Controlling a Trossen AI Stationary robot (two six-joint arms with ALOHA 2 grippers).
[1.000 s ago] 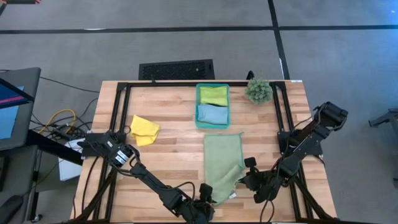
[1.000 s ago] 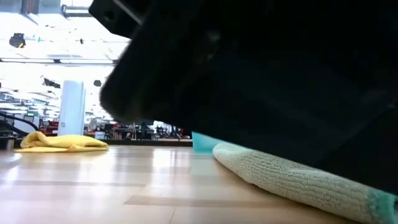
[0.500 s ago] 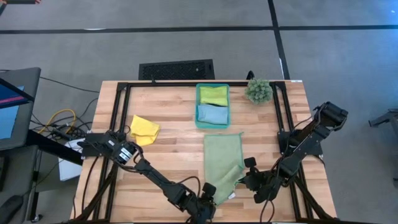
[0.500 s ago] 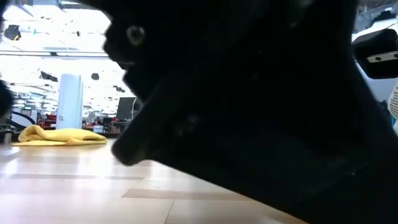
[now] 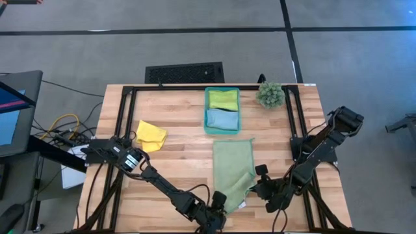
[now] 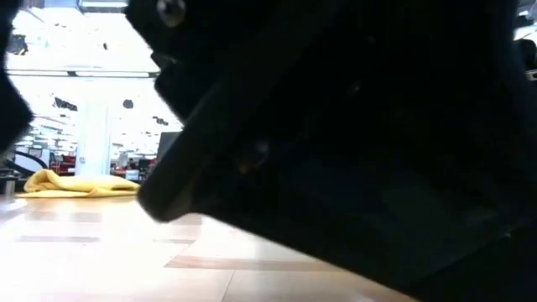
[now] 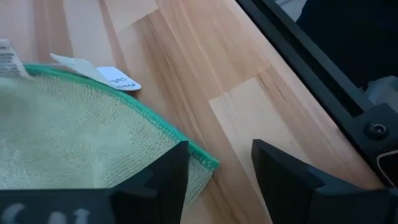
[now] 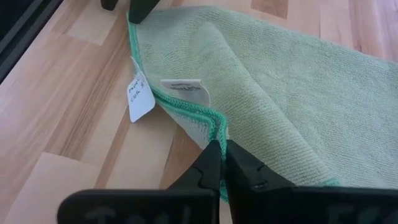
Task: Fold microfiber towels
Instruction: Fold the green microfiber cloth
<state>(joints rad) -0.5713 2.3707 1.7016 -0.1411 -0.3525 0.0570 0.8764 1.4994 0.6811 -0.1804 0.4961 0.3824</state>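
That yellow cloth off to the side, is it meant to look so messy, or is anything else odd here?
The yellow cloth lies crumpled alone on the table's left. Two folded cloths sit neatly in the teal bin; the pale green cloth lies only partly flat. Nothing is spilled or damaged.

Your two arms are dark, jointed links trailing black cables; the left gripper (image 7: 214, 180) has matte black wedge fingers, the right gripper (image 8: 222, 163) slim black ones.

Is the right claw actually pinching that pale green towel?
Touching. The right wrist view shows the right gripper with its jaws shut on the green-stitched edge of the pale green towel, close to the white tags.
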